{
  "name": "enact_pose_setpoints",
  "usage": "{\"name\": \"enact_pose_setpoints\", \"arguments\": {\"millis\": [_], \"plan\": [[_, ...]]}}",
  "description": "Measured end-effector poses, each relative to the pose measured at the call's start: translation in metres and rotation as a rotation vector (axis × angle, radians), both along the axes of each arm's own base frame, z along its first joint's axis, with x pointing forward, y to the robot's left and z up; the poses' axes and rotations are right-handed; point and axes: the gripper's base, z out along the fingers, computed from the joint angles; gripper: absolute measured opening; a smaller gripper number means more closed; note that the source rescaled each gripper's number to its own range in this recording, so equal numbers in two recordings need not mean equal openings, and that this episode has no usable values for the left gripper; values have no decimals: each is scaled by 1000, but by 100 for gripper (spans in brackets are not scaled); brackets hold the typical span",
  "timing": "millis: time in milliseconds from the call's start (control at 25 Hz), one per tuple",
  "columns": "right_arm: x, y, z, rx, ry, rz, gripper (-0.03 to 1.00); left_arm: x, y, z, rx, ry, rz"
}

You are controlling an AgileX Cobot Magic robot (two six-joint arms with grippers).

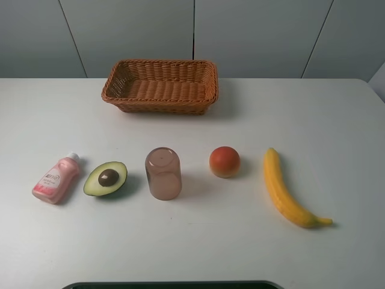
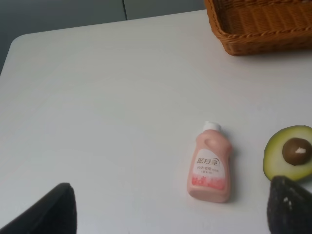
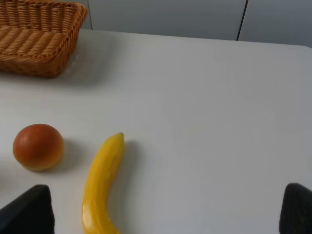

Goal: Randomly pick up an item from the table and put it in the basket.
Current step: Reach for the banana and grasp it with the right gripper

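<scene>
- Your banana [image 1: 284,189]: long axis near-to-far, stem tip at near right.
- White matte worktop [image 1: 337,120]; grey panelled wall [image 1: 252,36] behind.
- Both spread wide: left fingers [image 2: 48,209], right fingers [image 3: 27,212].

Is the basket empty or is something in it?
Empty. The basket shows only bare woven floor, and the banana lies on the table.

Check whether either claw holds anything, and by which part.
Nothing is held. The left claw and right claw are both open and empty; the banana lies free on the table.
</scene>
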Motion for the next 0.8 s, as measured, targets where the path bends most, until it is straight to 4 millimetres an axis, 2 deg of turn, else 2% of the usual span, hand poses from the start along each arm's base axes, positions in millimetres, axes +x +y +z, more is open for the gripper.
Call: {"name": "enact_pose_setpoints", "arguments": {"millis": [800], "plan": [[1,0,1,51,23,-27,100,0,0,0,0,0,0]]}}
